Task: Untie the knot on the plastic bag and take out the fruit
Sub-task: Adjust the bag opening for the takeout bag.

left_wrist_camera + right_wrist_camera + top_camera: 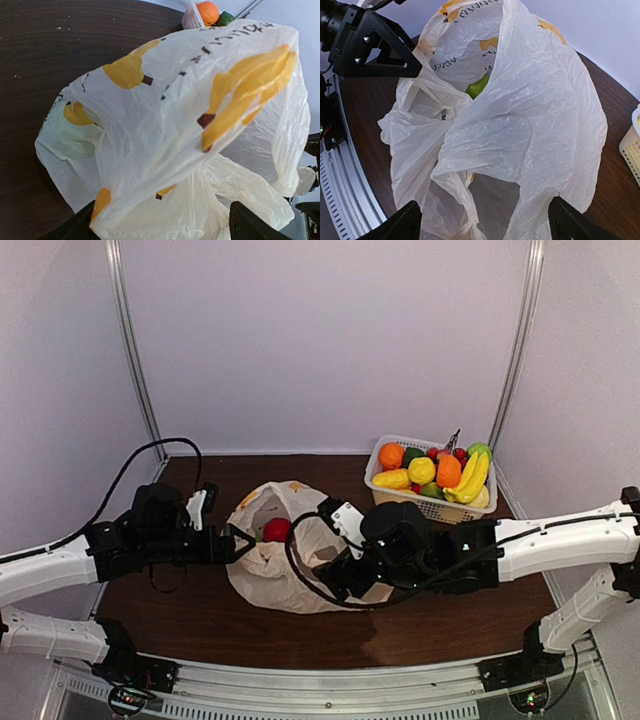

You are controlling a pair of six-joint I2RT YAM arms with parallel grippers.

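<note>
The cream plastic bag (285, 565) lies on the table's middle with its mouth gaping. A red fruit (277, 530) shows inside it. A light green fruit (479, 86) shows in the mouth, and also through the plastic in the left wrist view (75, 145). I see no tied knot, only loose handle loops (465, 200). My left gripper (238, 543) is at the bag's left edge, open, with bag plastic (165, 150) between its fingers (75, 227). My right gripper (335, 575) is at the bag's right side, open, with the handles between its fingers (407, 222).
A white lattice basket (385, 490) stands at the back right, holding an orange, a banana bunch and several other fruits. It also shows in the left wrist view (192, 17). The left gripper's black body (370, 45) is just left of the bag. A metal rail (330, 695) runs along the near edge.
</note>
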